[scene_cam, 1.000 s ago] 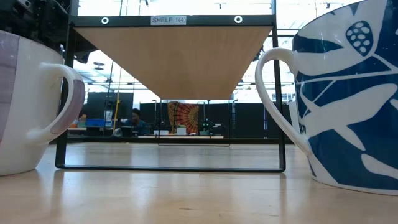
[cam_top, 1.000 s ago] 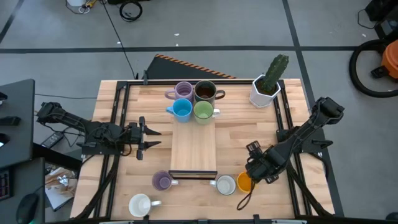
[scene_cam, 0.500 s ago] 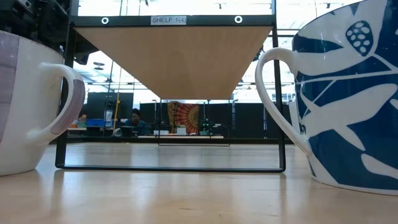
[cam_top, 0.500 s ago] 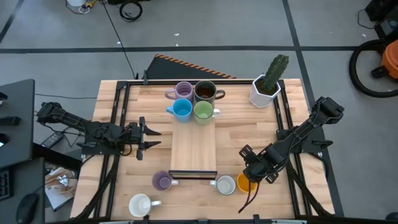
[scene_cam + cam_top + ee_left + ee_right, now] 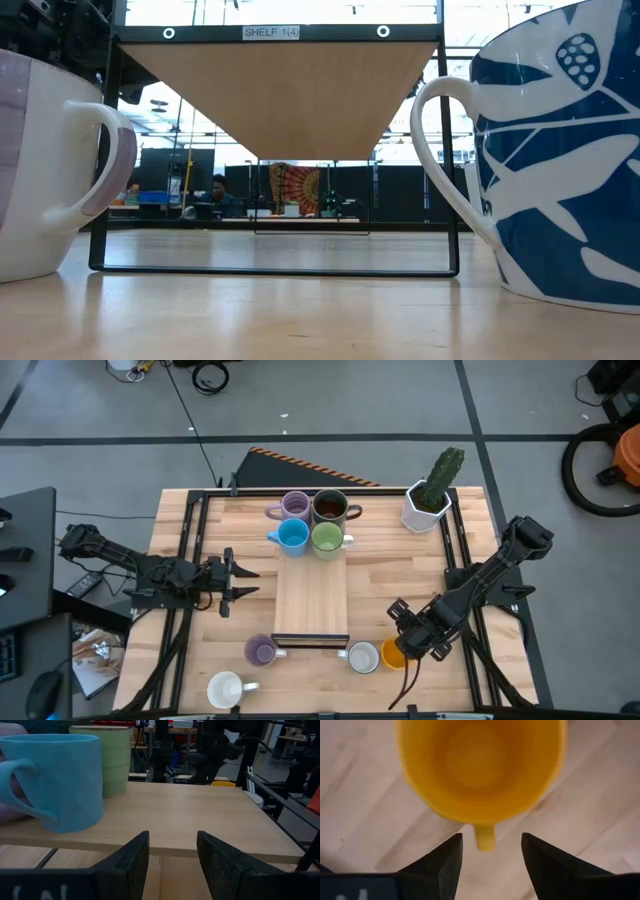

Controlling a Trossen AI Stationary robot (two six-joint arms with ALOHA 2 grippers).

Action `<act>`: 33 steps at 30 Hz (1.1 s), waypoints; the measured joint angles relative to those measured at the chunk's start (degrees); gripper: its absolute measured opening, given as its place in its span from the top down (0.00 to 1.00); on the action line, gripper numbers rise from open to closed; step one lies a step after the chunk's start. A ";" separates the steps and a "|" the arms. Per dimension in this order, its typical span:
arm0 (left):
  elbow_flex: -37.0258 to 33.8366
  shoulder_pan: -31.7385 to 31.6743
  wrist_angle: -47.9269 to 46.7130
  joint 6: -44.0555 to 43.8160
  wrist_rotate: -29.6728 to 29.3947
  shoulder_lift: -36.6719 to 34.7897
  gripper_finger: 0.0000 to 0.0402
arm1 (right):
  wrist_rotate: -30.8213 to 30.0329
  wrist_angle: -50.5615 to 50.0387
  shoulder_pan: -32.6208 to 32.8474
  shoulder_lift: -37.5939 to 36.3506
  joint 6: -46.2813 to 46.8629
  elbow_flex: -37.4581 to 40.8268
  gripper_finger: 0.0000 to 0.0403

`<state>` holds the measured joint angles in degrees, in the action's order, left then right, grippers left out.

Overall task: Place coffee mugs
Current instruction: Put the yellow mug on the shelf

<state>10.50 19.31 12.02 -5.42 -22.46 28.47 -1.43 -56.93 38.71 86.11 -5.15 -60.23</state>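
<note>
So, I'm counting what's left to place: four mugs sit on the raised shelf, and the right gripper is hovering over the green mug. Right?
Not quite. The four mugs on the shelf are right, but the right gripper is over the orange mug, not the green mug, which already stands on the shelf. The right wrist view shows the orange mug's handle between the open fingers.

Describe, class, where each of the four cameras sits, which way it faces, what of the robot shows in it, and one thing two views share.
High view: overhead, facing down; table, both arms.
Low view: table-top height, facing across under the shelf; part of the left arm visible.
Left wrist view: facing the blue mug and green mug; own fingers apart.
Right wrist view: facing down into the orange mug; own fingers flank its handle.
Shared: orange mug, also in high view.
</note>
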 joint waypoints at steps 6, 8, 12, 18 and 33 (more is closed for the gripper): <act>0.00 0.00 -0.01 -0.01 0.00 0.02 0.57 | 0.45 1.36 1.24 3.34 1.94 -0.04 0.48; -0.02 0.00 -0.03 -0.01 0.00 0.00 0.57 | 0.66 1.59 1.30 4.76 1.88 -0.02 0.48; -0.02 0.00 -0.09 -0.29 0.00 -0.01 0.57 | 1.66 2.34 1.26 5.73 2.33 0.02 0.49; -0.01 0.00 -0.43 -0.85 0.00 0.00 0.57 | 4.82 3.38 2.31 5.51 11.07 -0.92 0.54; -0.01 0.00 -0.40 -0.93 0.00 -0.01 0.57 | 2.04 9.73 7.54 5.88 37.23 -1.50 0.57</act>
<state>10.49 19.31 11.62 -6.35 -22.46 28.47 0.60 -47.20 46.25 91.98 32.08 -61.73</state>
